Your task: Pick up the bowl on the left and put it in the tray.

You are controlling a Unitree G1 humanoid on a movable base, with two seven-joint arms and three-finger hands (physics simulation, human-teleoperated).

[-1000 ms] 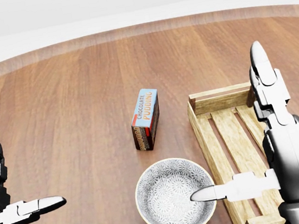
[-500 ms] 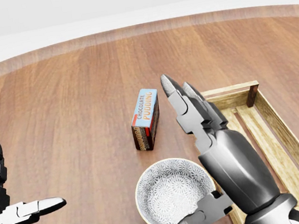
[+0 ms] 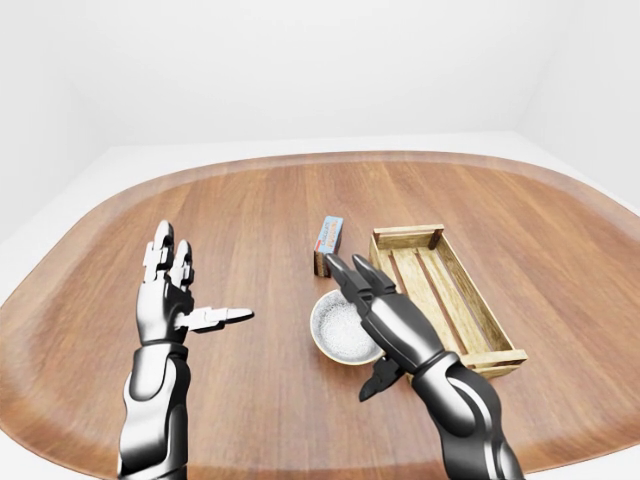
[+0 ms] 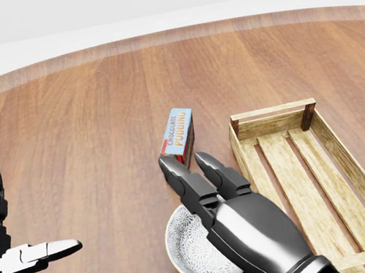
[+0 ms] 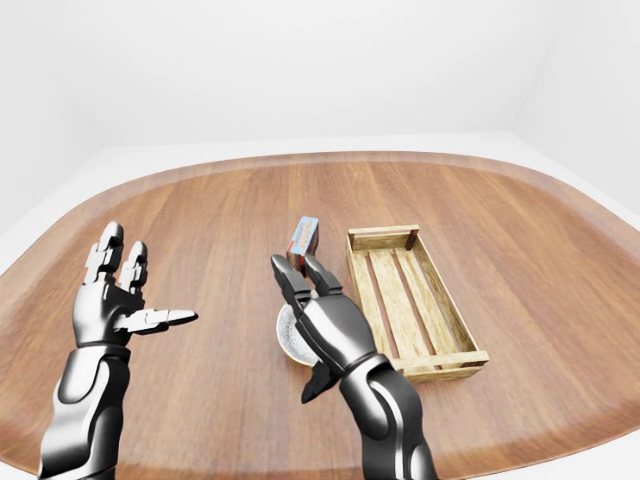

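Smooth brown wooden table (image 3: 250,210) with a rounded edge. On it a round bowl (image 3: 340,330), pale and finely patterned inside, with a tan rim; sits just left of the slatted wooden tray (image 3: 405,233) in the left-eye view, near a small pudding box (image 4: 178,139). In the head view partly hidden under the right hand (image 3: 388,322) of glossy dark metal, fingers spread wide, thumb low; hovers over the bowl, probably not touching. Well apart, the left hand (image 3: 166,298) raised, fingers up, thumb out, holding nothing.
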